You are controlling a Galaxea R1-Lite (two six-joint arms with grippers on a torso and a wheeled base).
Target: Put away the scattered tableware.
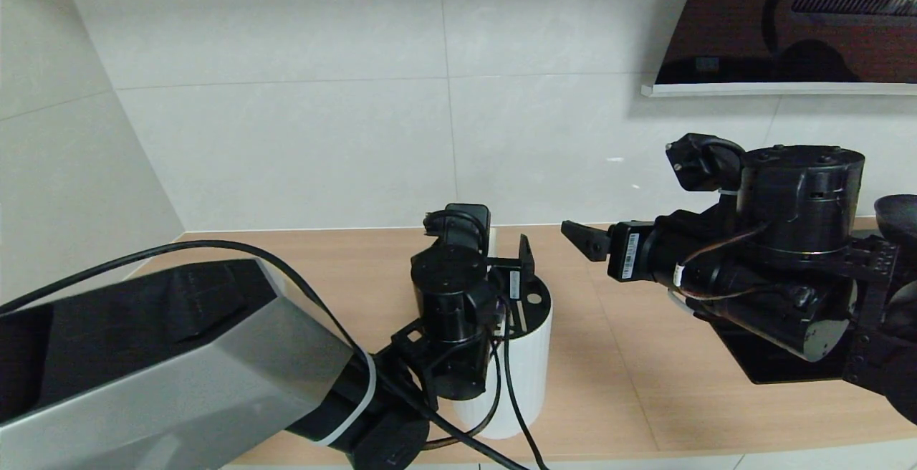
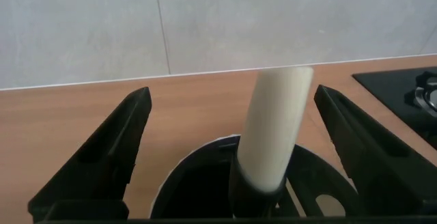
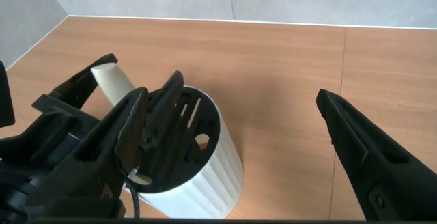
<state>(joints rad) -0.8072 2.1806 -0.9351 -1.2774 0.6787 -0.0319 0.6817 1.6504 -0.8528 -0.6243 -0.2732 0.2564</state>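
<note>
Left wrist view, left tool [image 2: 231, 93] wide open, empty, apparently clear around cream handle [image 2: 276, 128].

Tabletop [image 1: 616, 355]: light wood, grain running side to side, with a seam line from far edge to near edge at about 5 o'clock of the head view. A pale edge strip runs along the near side.

Wall [image 1: 301, 133]: large white tiles with thin grout lines. It meets the tabletop's far edge. A side wall joins it at 9 o'clock, making a corner.

Range hood [image 1: 752, 18]: at 1 o'clock, mounted on the wall. The slanted panel is dark and glossy, with a pale trim strip along its lower edge and a vent grille near the top corner.

Cooktop [image 1: 759, 368]: at 4 o'clock, a flat black glass slab lying on the tabletop, partly hidden.

Gas burner [image 2: 428, 93]: on the cooktop, cut off by the edge of the left wrist view.
</note>
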